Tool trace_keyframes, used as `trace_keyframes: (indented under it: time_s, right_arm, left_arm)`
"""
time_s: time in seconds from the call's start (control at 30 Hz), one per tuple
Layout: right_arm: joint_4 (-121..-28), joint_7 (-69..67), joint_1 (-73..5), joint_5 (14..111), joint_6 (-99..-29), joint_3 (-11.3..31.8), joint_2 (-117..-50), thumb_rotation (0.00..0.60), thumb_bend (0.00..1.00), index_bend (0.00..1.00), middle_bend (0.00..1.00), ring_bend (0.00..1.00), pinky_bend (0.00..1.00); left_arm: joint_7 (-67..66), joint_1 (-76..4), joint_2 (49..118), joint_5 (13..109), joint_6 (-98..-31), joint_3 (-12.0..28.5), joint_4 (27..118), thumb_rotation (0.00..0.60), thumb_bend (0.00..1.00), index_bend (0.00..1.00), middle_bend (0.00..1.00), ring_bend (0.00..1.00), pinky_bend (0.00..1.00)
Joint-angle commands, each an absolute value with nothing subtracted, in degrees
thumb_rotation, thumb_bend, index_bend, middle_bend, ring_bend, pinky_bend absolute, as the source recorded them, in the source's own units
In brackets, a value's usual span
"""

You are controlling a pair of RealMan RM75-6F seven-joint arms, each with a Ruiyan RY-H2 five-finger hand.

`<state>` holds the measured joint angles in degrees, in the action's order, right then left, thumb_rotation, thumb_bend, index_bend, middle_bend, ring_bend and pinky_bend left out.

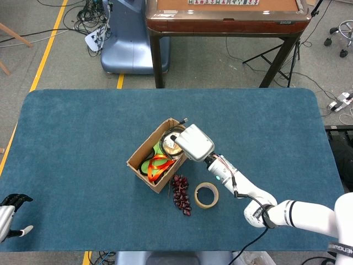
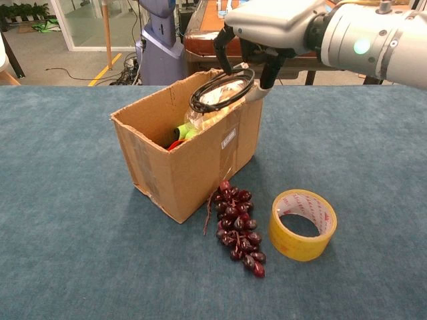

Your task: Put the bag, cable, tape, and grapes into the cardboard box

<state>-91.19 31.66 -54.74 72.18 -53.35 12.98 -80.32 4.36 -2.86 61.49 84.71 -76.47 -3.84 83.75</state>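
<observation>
Right hand [image 2: 248, 50]: we see it letting go of the coiled black cable [image 2: 222, 90], which rests on the bag in the box.
Cable: in the open cardboard box [image 2: 180, 167].
Left hand [image 1: 7, 212]: fingers apart, holding nothing.

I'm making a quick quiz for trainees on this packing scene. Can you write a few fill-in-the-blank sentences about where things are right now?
1. The right hand is letting go of the coiled ____ in the cardboard box.
2. The grapes lie on the table between the box and the ____.
3. The bag sits ____ the box.
4. The roll of tape is yellow and lies ____ the box.

Missing words: cable; tape; inside; outside
</observation>
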Motion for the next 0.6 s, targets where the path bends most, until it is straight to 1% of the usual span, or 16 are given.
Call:
trace_keyframes:
  time_s: [0.03,0.2,0.33,0.5,0.6]
  right_arm:
    - [-94.4,30.5,-53.4,74.6,-55.6,12.3,-78.1,0.600,0.01,0.32,1.00,1.00,1.00]
    - [-99.9,30.7,-51.2,77.4,-57.7,10.5,-74.5,0.600,0.01,0.32,1.00,1.00,1.00]
    - [-103.8,31.8,-48.8,79.6,-59.0,7.5,-71.7,0.600,0.02,0.32,1.00,1.00,1.00]
    - [-105.5,31.1,-46.1,82.1,-59.4,4.0,-69.7,0.600,0.07,0.32,1.00,1.00,1.00]
    - [-104.9,30.7,-45.1,83.1,-58.9,2.4,-69.5,0.600,0.12,0.34,1.00,1.00,1.00]
  left_arm:
    - [4.3,-2.8,61.5,84.7,-76.4,-3.9,83.7,0.600,0.10,0.30,0.25,0.16,0.40]
    - [3.6,-3.0,61.7,84.7,-76.3,-3.8,83.7,0.600,0.10,0.30,0.25,0.16,0.40]
    - [3.3,-2.9,61.9,84.6,-76.3,-3.8,83.7,0.600,0.10,0.30,0.25,0.16,0.40]
    - [3.1,-3.0,62.0,84.5,-76.2,-3.7,83.5,0.600,0.10,0.30,0.25,0.16,0.40]
    - [3.1,-3.0,62.1,84.5,-76.2,-3.7,83.4,0.600,0.10,0.30,0.25,0.16,0.40]
